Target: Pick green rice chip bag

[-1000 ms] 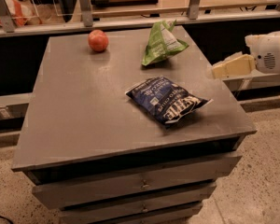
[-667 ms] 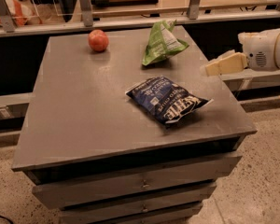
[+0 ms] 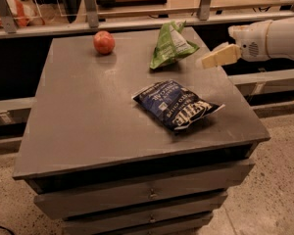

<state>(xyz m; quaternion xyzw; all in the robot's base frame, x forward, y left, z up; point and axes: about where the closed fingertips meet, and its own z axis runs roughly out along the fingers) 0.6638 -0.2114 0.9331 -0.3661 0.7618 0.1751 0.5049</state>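
The green rice chip bag (image 3: 170,45) is a crinkled light-green bag with a white label panel, lying at the back right of the grey cabinet top (image 3: 88,106). The gripper (image 3: 210,59) comes in from the right on a white arm and hovers above the top's right edge, just right of the green bag and apart from it. It holds nothing.
A dark blue Kettle chip bag (image 3: 175,105) lies in front of the green bag, near the right front. A red apple (image 3: 104,42) sits at the back left. The cabinet has drawers (image 3: 147,192) below. A rail and shelf (image 3: 137,18) run behind.
The gripper has moved left, from beyond the cabinet's right edge toward the green bag. The bags and the apple have not moved.
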